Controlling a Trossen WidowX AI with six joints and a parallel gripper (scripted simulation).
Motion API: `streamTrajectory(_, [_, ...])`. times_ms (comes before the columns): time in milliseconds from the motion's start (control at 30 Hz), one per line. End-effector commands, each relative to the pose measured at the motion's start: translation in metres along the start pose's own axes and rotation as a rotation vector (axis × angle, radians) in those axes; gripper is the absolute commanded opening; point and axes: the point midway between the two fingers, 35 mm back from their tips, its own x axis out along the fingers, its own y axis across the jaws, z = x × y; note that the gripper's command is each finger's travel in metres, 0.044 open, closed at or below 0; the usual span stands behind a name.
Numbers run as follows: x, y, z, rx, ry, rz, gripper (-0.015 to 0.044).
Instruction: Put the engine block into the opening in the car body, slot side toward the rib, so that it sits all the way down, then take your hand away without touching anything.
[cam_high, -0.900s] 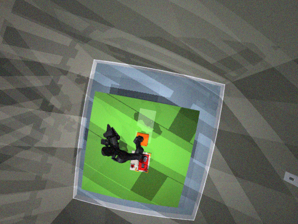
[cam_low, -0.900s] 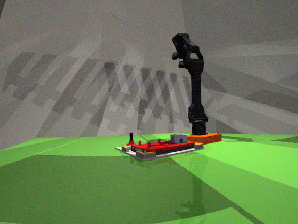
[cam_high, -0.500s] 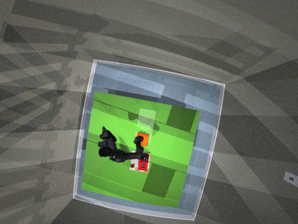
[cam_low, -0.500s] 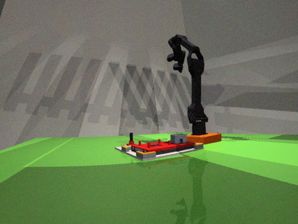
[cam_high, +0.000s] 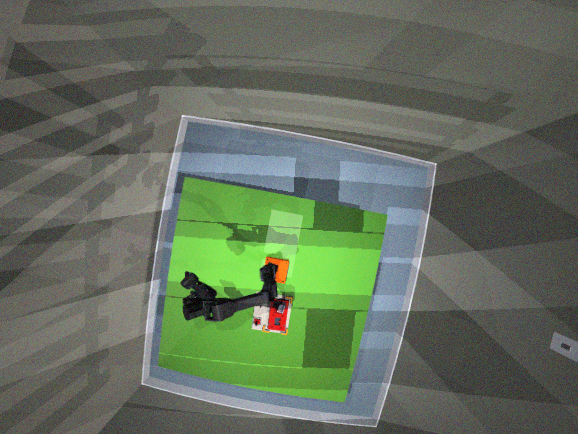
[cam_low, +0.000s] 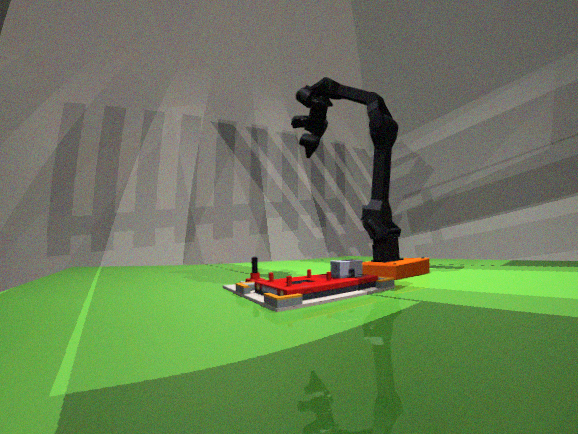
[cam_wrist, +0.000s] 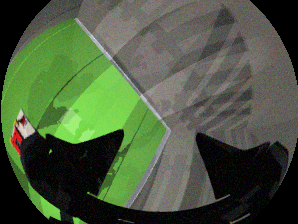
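Note:
The red car body (cam_high: 273, 328) (cam_low: 325, 284) lies on a white base plate (cam_high: 260, 312). A grey block with a dark notch, seemingly the engine block (cam_high: 281, 306) (cam_low: 341, 269), stands upright at the body's end nearer the robot base and rises above the red top. Its lower part is hidden, so its depth and the rib do not show. A dark square patch shows in the middle of the red top. My gripper (cam_high: 185, 295) (cam_low: 302, 136) (cam_wrist: 160, 135) is open and empty, high up and well to the side of the body, touching nothing.
Orange-topped grey corner holders (cam_low: 283, 298) flank the body. A small red piece with a black upright pin (cam_high: 257, 321) (cam_low: 254, 265) stands beside it. The orange robot base (cam_high: 283, 270) (cam_low: 407, 269) is close by. The upper arm passes over the plate's edge in the top view.

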Motion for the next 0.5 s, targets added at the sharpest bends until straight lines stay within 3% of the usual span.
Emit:
streamTrajectory(0, [0.004,0.048,0.029,-0.008,-0.074,0.129,0.0440])
streamTrajectory(467, [-0.041,0.234,0.073,-0.103,-0.186,0.561,0.0440])
